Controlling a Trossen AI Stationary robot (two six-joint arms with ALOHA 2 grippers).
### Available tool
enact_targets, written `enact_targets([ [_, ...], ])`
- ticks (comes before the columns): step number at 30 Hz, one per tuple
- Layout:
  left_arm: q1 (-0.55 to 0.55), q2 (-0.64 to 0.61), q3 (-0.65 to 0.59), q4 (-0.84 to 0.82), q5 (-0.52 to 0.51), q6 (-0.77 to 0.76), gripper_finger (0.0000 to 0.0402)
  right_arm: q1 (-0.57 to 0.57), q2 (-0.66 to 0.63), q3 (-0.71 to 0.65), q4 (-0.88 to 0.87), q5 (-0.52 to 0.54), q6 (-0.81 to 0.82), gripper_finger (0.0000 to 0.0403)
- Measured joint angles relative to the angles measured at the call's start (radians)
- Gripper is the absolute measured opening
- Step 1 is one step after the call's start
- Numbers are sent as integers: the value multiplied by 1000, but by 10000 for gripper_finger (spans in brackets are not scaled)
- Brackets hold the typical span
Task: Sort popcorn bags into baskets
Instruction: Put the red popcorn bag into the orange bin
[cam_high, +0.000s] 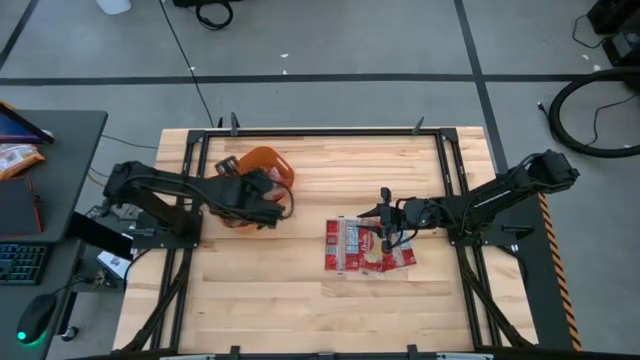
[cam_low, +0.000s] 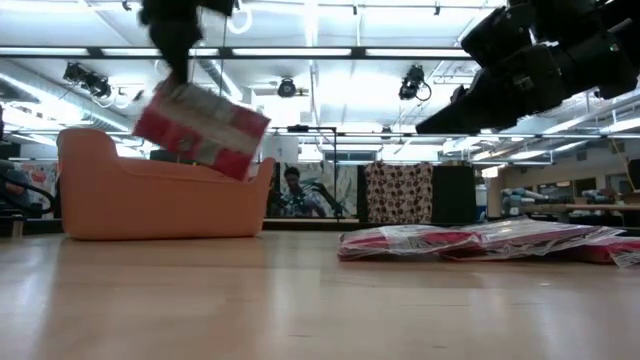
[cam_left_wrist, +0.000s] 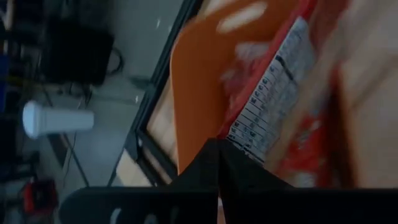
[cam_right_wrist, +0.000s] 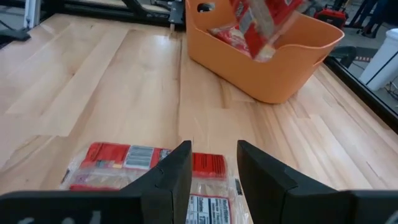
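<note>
Left gripper (cam_high: 268, 205) clamped on a popcorn bag (cam_low: 200, 127), tilted, dangling over the near rim of the orange basket (cam_low: 160, 195), not touching the wall as far as the low view tells. At least one more red packet (cam_right_wrist: 229, 35) already down inside. Basket parked toward the back left of the wooden table (cam_high: 300, 300), close to the black frame rail (cam_high: 320, 131) along the far edge, so tight on that side but plenty open toward the front. Right gripper (cam_right_wrist: 212, 163) hovering with fingers apart, nothing between them, well above the pile of remaining bags (cam_high: 367, 246) lying flat near table centre. Clear strip of bare wood between pile and basket, and a wide bare stretch along the whole front edge. Side rails running down both table edges, arms reaching in over them.
</note>
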Motion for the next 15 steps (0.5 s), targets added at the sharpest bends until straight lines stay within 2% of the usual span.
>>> enact_targets([
  [7, 88, -92, -207, 2, 13, -73, 1, 0, 4, 0, 14, 4, -12, 132],
  [15, 103, -108, -228, 4, -123, -98, 5, 0, 4, 0, 23, 4, -1, 132],
])
